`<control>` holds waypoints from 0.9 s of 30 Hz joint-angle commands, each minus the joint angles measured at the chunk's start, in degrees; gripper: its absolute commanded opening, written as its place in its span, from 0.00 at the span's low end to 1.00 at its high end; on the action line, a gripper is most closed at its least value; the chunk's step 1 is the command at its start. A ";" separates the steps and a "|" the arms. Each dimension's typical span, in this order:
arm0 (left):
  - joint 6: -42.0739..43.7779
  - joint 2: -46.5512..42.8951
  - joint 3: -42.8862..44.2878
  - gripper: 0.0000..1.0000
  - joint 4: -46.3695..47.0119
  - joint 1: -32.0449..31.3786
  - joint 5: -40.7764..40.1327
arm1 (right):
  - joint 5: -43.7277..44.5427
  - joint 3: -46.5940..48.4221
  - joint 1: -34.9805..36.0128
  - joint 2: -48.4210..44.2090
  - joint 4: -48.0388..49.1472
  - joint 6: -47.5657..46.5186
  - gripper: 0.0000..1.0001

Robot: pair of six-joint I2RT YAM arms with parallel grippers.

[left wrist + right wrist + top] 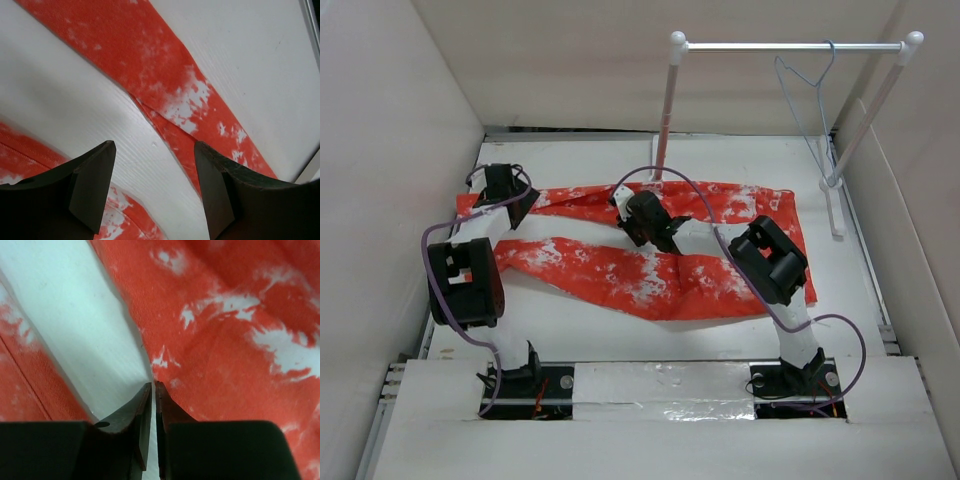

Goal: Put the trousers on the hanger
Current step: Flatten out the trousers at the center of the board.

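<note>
The red-orange trousers (650, 275) lie flat on the white table, waist to the right and both legs running left. The pale wire hanger (807, 90) hangs from the rail at the back right, far from both grippers. My left gripper (523, 208) hovers over the leg ends at the left. It is open and empty (155, 150), with bare table between its fingers and one leg (165, 75) just beyond. My right gripper (660, 238) is low at the crotch where the legs meet. It is shut (153, 385), its tips at the edge of the cloth (230, 330), with nothing seen between them.
A white two-pole rail stand with a metal crossbar (760, 46) stands at the back right. White walls enclose the table on the left, back and right. The arm bases sit at the near edge (650, 385).
</note>
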 commanded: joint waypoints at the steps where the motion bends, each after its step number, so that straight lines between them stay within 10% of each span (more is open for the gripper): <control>1: -2.06 -0.80 0.07 0.61 2.62 1.13 -2.51 | 4.38 -0.99 0.51 -1.83 4.73 0.67 0.18; 6: -4.08 -1.42 -3.26 0.62 5.07 5.88 -0.94 | 1.67 3.66 0.51 2.03 0.34 -1.09 0.48; 15: -4.52 3.77 0.68 0.59 2.18 8.52 -4.09 | 1.31 5.61 -0.01 3.71 -0.28 -0.48 0.00; 27: -6.81 12.99 6.84 0.52 0.94 9.75 -2.34 | 0.17 -2.39 -0.54 -1.47 3.23 2.07 0.00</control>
